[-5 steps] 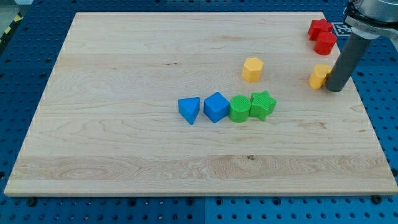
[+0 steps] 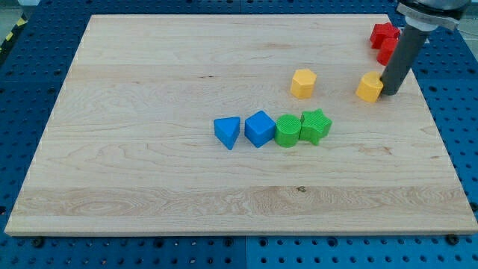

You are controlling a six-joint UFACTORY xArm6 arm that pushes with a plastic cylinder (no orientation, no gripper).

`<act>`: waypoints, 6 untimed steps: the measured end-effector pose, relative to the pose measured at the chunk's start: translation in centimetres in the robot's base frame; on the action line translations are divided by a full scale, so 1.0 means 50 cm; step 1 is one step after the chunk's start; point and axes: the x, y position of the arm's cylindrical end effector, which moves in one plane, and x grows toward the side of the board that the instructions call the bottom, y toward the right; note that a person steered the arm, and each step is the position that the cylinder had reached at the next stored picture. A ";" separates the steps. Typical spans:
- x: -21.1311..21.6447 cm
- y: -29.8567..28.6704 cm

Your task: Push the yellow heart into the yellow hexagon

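Nearest the view's bottom, well down and to the view's left of my tip (image 2: 389, 93), a row of four blocks is seen near the middle of the wooden board (image 2: 149, 187). The blue triangle (image 2: 228, 132) is farthest from my tip, at the row's left end, with a small gap to the blue cube (image 2: 260, 128). The cube is touched on its right by the green cylinder (image 2: 287, 130), and that in turn by the green star (image 2: 315, 125), the block of the row closest to my tip.

Farther up, the yellow hexagon (image 2: 303, 83) is found at about the height of my tip and clearly to its left. Between the hexagon and my tip the yellow heart (image 2: 369, 87) is placed; its right side is met by my tip, which is set down on the board just beside it. A stretch of bare wood is left between heart and hexagon, so the two are apart.

The rod carries nothing and has no jaws; only its lower end is pressed against the heart's side, while its upper part is cut off by the view's top right corner.

Farthest back, just above my tip, red blocks (image 2: 383, 36) are partly hidden behind the rod; their shapes cannot be made out. The board is laid on a blue perforated table (image 2: 463, 149).
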 end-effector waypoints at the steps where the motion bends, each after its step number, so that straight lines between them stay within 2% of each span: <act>1: 0.008 -0.030; 3: -0.026 -0.085; 6: -0.028 -0.166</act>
